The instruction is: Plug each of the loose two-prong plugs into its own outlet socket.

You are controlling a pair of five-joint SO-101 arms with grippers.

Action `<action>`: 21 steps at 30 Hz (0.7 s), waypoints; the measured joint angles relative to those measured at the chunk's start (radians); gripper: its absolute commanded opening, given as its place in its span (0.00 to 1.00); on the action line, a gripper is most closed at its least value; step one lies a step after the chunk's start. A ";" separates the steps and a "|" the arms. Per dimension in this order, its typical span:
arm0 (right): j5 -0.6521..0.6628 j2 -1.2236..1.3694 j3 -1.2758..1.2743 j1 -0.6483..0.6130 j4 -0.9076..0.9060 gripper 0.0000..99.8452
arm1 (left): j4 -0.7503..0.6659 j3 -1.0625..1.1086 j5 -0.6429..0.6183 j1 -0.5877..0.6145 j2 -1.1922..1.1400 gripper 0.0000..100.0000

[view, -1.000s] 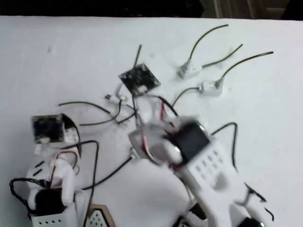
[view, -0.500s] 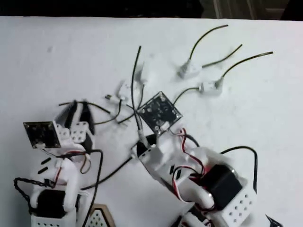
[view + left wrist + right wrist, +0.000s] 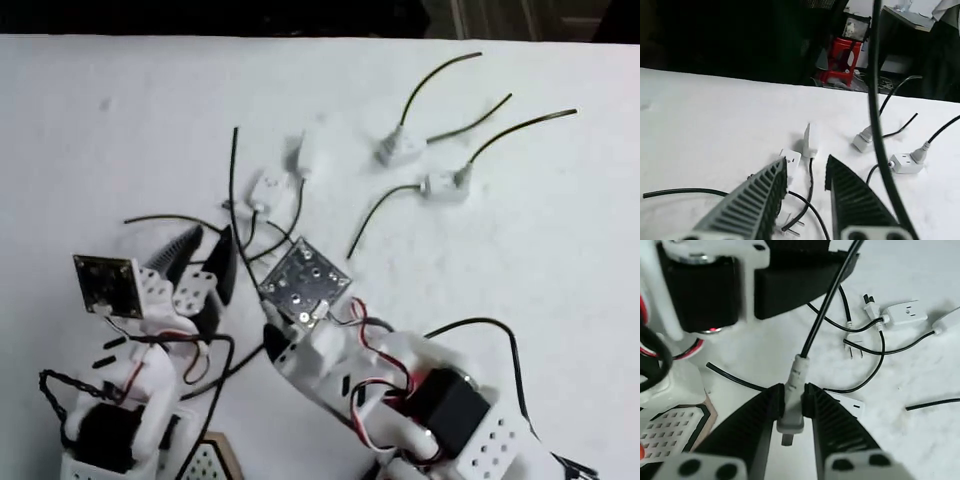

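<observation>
My right gripper (image 3: 790, 405) is shut on a grey two-prong plug (image 3: 789, 416), prongs pointing toward the table, its black cord (image 3: 827, 300) rising away. In the high view this right gripper (image 3: 278, 345) sits below its wrist camera at the table's near middle, and the cord (image 3: 234, 180) arcs up toward the back. Just left of it my left gripper (image 3: 212, 238) stands open with nothing between its fingers; the left wrist view has this gripper (image 3: 807, 195) aimed at two white outlet sockets (image 3: 790, 159) (image 3: 810, 140). A loose plug (image 3: 232, 207) lies near them.
Two white blocks with cords (image 3: 400, 148) (image 3: 443, 185) lie at the back right. Several black cords cross the table's middle (image 3: 270, 245). Another white socket (image 3: 845, 402) lies close under the right gripper. A wooden piece (image 3: 208, 460) sits at the near edge.
The right arm has drawn back toward the near edge, bringing the plug and lifting its cord. The left gripper has shifted right toward the middle and now shows open.
</observation>
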State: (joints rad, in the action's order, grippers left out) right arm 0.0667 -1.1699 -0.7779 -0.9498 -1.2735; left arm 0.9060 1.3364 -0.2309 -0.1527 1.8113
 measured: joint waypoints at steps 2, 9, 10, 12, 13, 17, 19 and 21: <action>0.000 -0.002 -0.017 -0.012 0.021 0.02 | 0.000 0.000 0.000 -0.029 0.000 0.14; 0.000 0.000 -0.086 -0.021 0.083 0.02 | 0.041 0.000 0.071 -0.144 0.005 0.14; 0.000 0.000 -0.094 -0.021 0.089 0.02 | 0.052 -0.002 0.083 -0.164 0.005 0.14; 0.000 0.000 -0.107 -0.021 0.097 0.02 | 0.069 -0.002 0.097 -0.198 0.005 0.14; 0.000 0.000 -0.109 -0.021 0.098 0.02 | 0.074 -0.002 0.100 -0.210 0.005 0.14; 0.000 0.000 -0.121 -0.021 0.104 0.02 | 0.077 -0.002 0.109 -0.224 0.005 0.14; 0.000 0.000 -0.121 -0.021 0.104 0.02 | 0.077 -0.002 0.123 -0.224 0.005 0.14; 0.008 0.000 -0.121 -0.005 0.107 0.02 | 0.089 -0.018 0.132 -0.224 0.000 0.14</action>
State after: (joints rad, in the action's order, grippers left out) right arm 0.0744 -1.1699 -0.8991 -0.9544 -1.1661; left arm 0.9950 1.3180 -0.0990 -0.3767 1.8113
